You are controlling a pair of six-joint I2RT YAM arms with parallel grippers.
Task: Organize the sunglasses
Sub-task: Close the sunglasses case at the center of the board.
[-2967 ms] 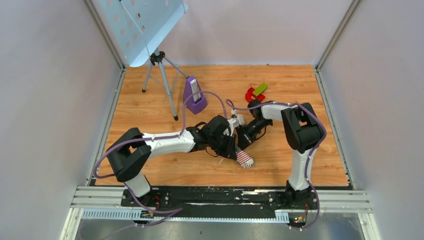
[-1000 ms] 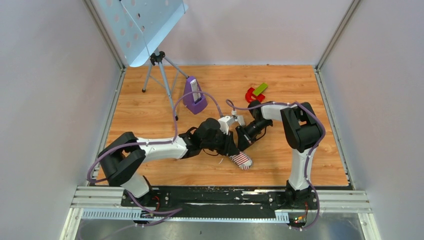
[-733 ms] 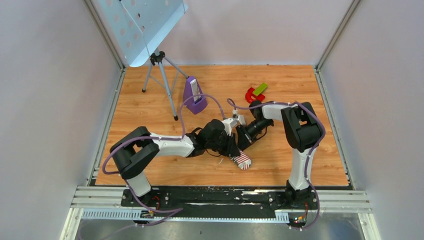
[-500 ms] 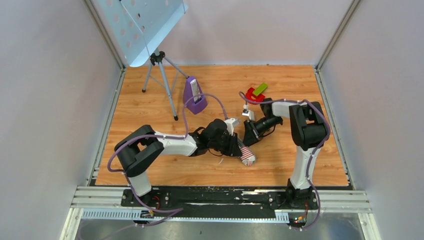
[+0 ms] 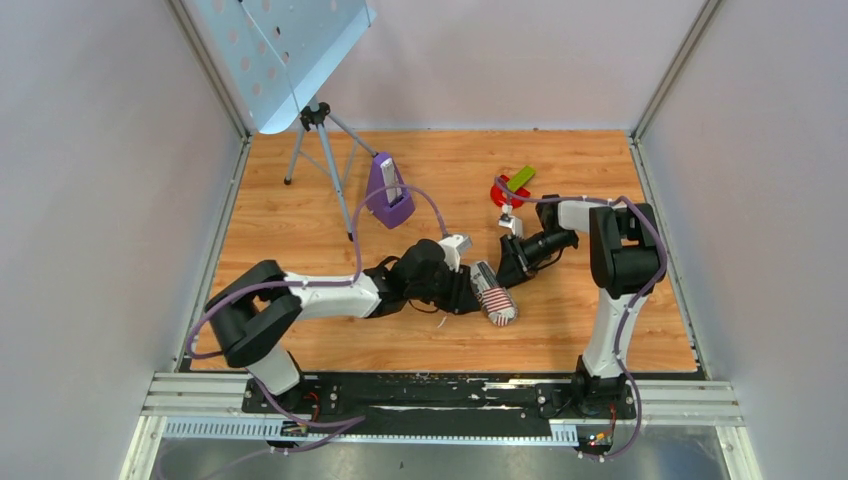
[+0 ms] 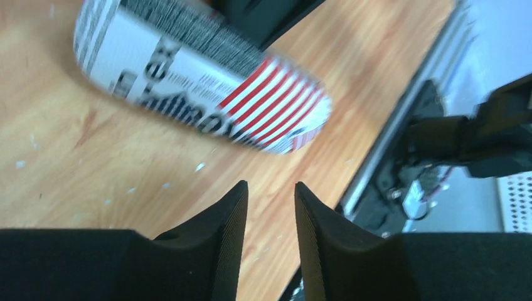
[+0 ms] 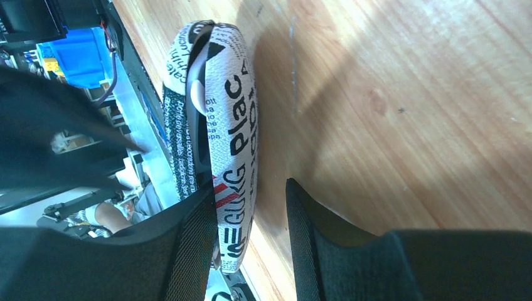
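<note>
Wood tabletop (image 5: pixel 300 220): carries the flag-printed case (image 5: pixel 493 293), lying on its side between my 2 arms.
Left jaws: a narrow gap with nothing in it; the case lies just ahead of the tips.
Right jaws: parted, the case's end at their gap; I cannot tell whether they touch it.
Sunglasses: only a pale sliver (image 7: pixel 197 94) shows inside the case's slit; I cannot tell if that is them.

The case (image 6: pixel 207 81) looks like printed cloth, matt and finely woven. The table (image 5: pixel 300 220) has a smooth wood-grain top with a faint sheen (flecked with pale specks near the case). The left gripper (image 6: pixel 271 191) has matt black plastic fingers (image 6: pixel 219 244), finely ribbed on their inner faces.
</note>
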